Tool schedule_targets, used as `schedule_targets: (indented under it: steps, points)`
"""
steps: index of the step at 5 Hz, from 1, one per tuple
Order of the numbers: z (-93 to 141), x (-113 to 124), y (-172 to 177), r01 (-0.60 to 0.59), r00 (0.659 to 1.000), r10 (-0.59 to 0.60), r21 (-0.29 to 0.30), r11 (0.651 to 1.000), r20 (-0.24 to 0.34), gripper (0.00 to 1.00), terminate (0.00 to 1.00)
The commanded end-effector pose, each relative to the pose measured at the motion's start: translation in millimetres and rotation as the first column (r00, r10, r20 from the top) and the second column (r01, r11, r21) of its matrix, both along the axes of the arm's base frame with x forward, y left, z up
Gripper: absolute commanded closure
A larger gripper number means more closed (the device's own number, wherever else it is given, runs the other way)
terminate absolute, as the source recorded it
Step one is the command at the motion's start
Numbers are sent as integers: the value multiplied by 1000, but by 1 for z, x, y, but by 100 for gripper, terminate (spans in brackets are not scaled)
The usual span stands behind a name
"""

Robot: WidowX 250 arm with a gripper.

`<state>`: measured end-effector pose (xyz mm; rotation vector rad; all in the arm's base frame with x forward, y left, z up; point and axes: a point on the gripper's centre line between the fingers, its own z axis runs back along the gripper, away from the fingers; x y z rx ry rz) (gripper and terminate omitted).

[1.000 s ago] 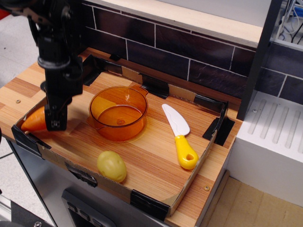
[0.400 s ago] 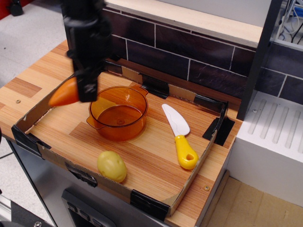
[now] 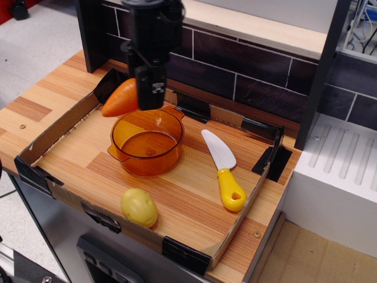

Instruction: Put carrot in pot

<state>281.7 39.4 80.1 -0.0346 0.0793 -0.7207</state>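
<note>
End effector (image 3: 148, 94) clamped on carrot (image 3: 121, 99), long axis tilted toward upper right, hanging over upper-left rim of pot (image 3: 147, 141); pot centre lies lower right.

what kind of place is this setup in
Likely a lab's mock toy kitchen: a wooden counter edged with taped cardboard, a dark tile backsplash, and plastic play items, namely a pot, knife and potato.

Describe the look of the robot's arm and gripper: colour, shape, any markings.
The arm is matte black and blocky, built of boxy segments. It narrows to a slim black gripper with straight, flat fingers. A small white marking sits low on the front finger. No other colours can be made out.
</note>
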Motion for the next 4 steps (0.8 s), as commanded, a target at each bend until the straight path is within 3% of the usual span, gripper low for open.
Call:
schedule_targets:
  steps: [1,2,3,4]
  points:
    - [-9,22,12,-4,998,0,71,997,61,0,0]
    - [-9,26,12,-3,997,-1,57,998,81,0,0]
    - [6,25,14,4,994,-7,28,1000,112,0,0]
    - [38,28,16,-16,991,19,-20,1000,132,0,0]
